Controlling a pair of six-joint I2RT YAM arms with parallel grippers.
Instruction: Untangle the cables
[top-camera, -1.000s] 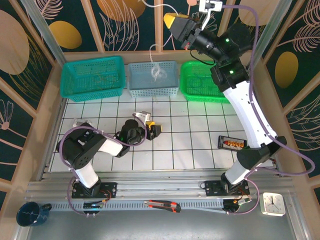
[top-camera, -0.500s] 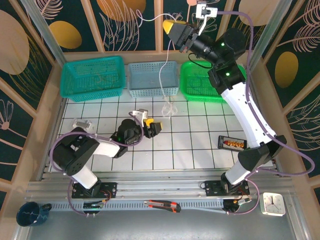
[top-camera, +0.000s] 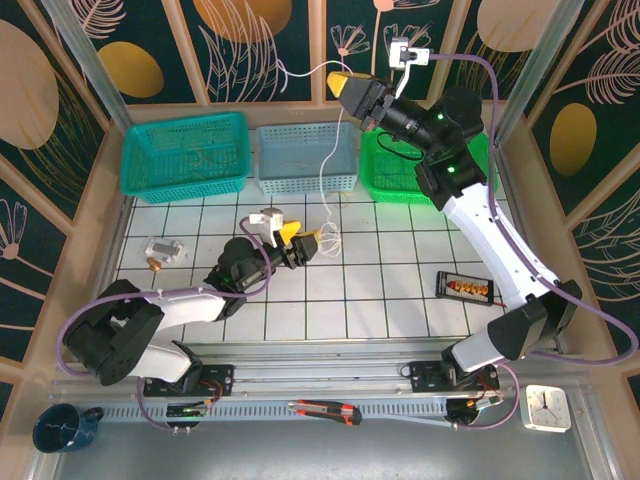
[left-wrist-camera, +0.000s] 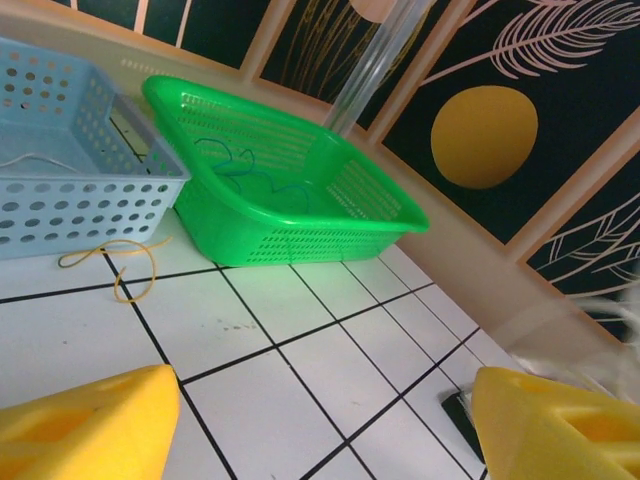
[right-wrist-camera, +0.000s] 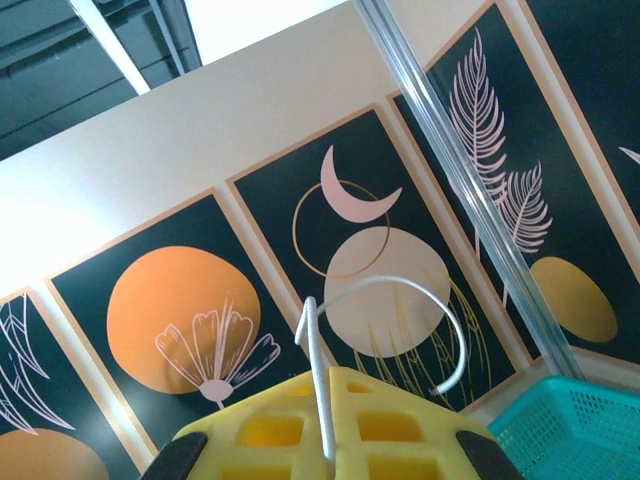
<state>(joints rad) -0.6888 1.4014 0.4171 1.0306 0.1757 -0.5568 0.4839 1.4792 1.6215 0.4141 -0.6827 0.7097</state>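
Right gripper (top-camera: 345, 84) is raised high by the back wall, above the baskets, its yellow fingers (right-wrist-camera: 400, 425) pressed together on a thin whitish wire (top-camera: 322, 172). In the right wrist view the wire runs up between the closed fingers and curls over in an arc. From up there it hangs down across the front of the pale blue perforated basket (top-camera: 290, 180) and above the white tiled floor (top-camera: 390, 260), where its lower end dangles in small loops just beside the left gripper (top-camera: 300, 241).

That left gripper sits low over the tiles, and from its own camera the two yellow fingertips (left-wrist-camera: 80, 430) stand wide apart with bare tile between them, gripping nothing.

A thin yellowish looped wire (left-wrist-camera: 105, 246) lies on the floor just in front of the pale blue basket. A thin bluish wire (left-wrist-camera: 240, 168) rests inside the bright green perforated basket (left-wrist-camera: 300, 235) next to it. The teal basket (top-camera: 185, 175) stands at the left end of the row.
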